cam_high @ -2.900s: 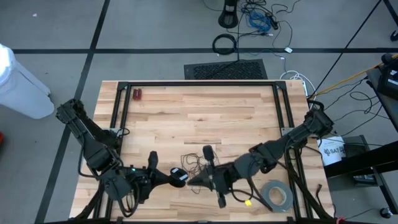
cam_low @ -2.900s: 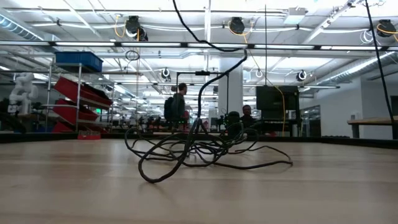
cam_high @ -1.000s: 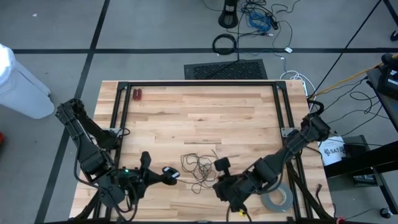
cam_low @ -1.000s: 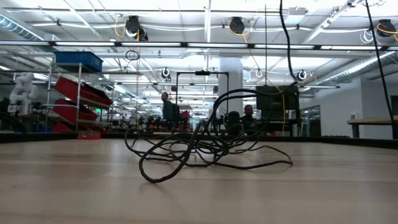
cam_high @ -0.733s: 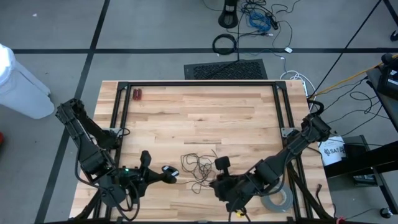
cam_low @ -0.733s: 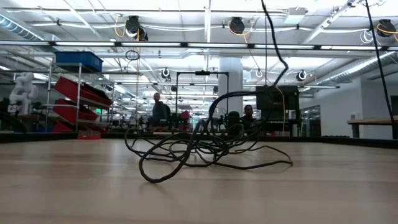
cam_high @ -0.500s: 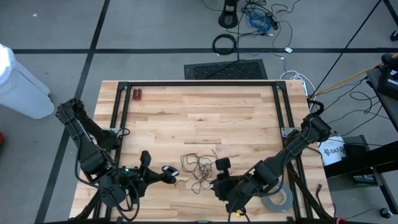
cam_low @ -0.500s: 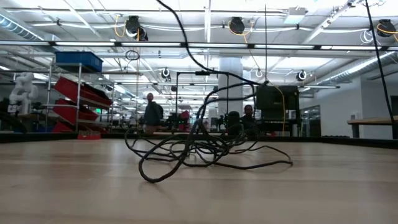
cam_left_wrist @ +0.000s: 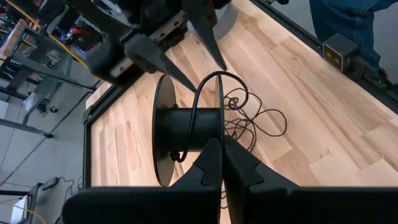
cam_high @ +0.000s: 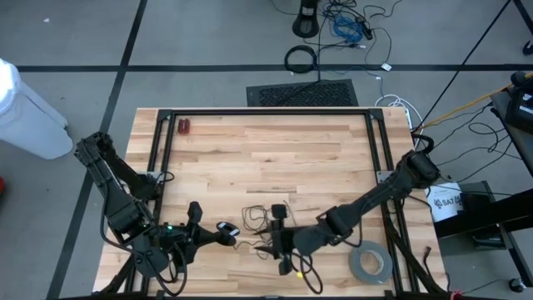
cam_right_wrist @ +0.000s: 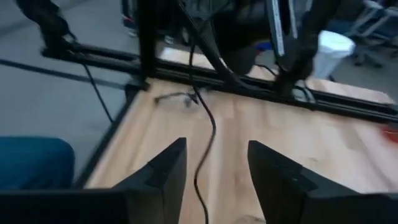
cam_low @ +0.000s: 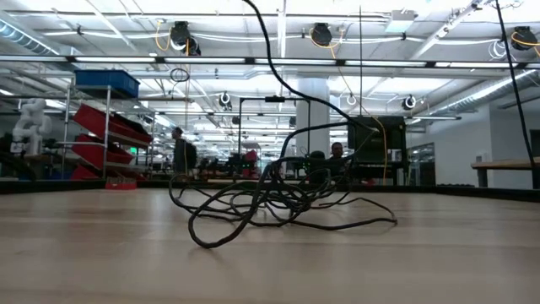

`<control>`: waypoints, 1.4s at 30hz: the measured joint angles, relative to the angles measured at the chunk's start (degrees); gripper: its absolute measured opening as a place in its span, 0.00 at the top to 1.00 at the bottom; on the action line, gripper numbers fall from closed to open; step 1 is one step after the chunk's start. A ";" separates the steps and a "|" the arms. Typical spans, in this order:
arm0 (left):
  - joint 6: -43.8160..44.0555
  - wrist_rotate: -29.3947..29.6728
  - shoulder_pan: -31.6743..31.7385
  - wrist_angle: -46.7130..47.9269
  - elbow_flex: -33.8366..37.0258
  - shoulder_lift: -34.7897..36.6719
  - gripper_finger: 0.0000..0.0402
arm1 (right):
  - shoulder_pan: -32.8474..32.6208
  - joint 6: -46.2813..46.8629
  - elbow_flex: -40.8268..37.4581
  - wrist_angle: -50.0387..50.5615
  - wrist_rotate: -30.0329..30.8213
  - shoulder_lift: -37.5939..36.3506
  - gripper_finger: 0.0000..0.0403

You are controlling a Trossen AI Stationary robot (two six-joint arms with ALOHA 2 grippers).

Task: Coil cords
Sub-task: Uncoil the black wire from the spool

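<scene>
The thin black cord lies as a loose tangle (cam_high: 262, 218) (cam_low: 270, 203) on the wooden table near its front edge. One strand (cam_left_wrist: 200, 99) rises from the tangle and loops over a black spool (cam_left_wrist: 186, 127). My left gripper (cam_high: 223, 231) (cam_left_wrist: 219, 152) is shut on this spool at the front left. My right gripper (cam_high: 268, 244) (cam_right_wrist: 214, 174) stands open just right of the spool, over the near side of the tangle. A strand (cam_right_wrist: 205, 146) runs through the gap between its fingers; whether it touches them I cannot tell. My left gripper pinches the spool between its two fingers at the rim of one flange (cam_left_wrist: 220, 134), on the side facing the gripper. The spool is lifted clear of the table with its axle lying about level, and the cord hangs slack from it to the tangle.
A grey tape roll (cam_high: 371, 265) lies at the front right, beside my right arm. A small red object (cam_high: 184, 127) sits at the far left corner. Black frame rails (cam_high: 266, 111) border the table. A person's blue trouser leg (cam_right_wrist: 31, 162) shows beyond the table's edge.
My right gripper has come down close by the spool, tipping nearer to level. The raised strand has swung with it and now climbs from the tangle's middle.
</scene>
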State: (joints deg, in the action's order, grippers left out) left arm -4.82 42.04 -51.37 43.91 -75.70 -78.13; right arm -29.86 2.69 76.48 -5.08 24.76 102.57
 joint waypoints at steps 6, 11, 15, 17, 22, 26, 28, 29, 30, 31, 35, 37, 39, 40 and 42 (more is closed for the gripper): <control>-0.02 0.00 0.00 0.15 0.00 0.00 1.00 | 1.44 -0.14 -0.05 -3.59 -2.32 3.73 0.57; -0.02 0.00 0.00 0.16 0.00 0.00 1.00 | 2.09 0.53 -0.04 -4.16 -2.54 5.06 0.59; -0.02 0.00 -0.01 0.14 0.02 0.00 1.00 | 2.10 0.11 -0.04 -5.04 -2.32 4.98 0.65; -0.04 0.00 0.00 0.15 0.02 0.00 1.00 | 2.04 -0.29 -0.04 -5.81 -2.40 4.94 0.72; -0.04 0.00 0.00 0.15 0.02 0.00 1.00 | 2.02 -1.92 -0.02 -7.04 -3.96 4.89 0.96; -0.04 0.00 0.00 0.15 0.02 0.00 1.00 | 1.99 -1.96 -0.02 -7.26 -4.13 4.86 0.98; -0.04 0.00 0.00 0.12 0.01 0.00 1.00 | 1.79 -2.30 -0.02 -7.23 -4.12 4.85 0.99; -0.04 0.00 0.00 0.12 0.00 0.00 1.00 | 1.67 -2.86 -0.02 -7.24 -4.12 4.85 1.00; -0.04 0.00 0.00 0.12 0.02 0.00 1.00 | 1.63 -3.19 -0.02 -7.32 -4.14 4.83 1.00; -0.04 0.00 0.00 0.12 0.02 0.00 1.00 | 1.59 -3.25 -0.02 -7.28 -4.14 4.64 1.00; -0.07 0.00 -0.01 0.08 0.01 0.00 1.00 | 1.26 -3.44 0.03 -7.08 -4.14 3.48 1.00; -0.07 0.00 0.00 -0.17 0.02 0.00 1.00 | 1.00 -3.66 0.07 -5.87 -4.13 2.88 1.00; -0.44 0.00 -0.02 -0.31 0.02 0.00 1.00 | 0.86 -3.82 0.07 -3.80 -4.02 2.05 1.00; -0.59 0.00 0.00 -0.45 0.00 0.00 1.00 | 0.86 -3.83 0.07 -3.02 -3.75 1.46 1.00; -0.58 0.00 0.13 -0.52 0.01 0.00 1.00 | 0.86 -3.60 0.05 -1.60 -3.70 -0.09 1.00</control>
State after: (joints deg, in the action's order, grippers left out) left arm -5.40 42.04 -51.24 43.39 -75.69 -78.13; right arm -28.99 -0.91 76.53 -6.68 21.06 102.48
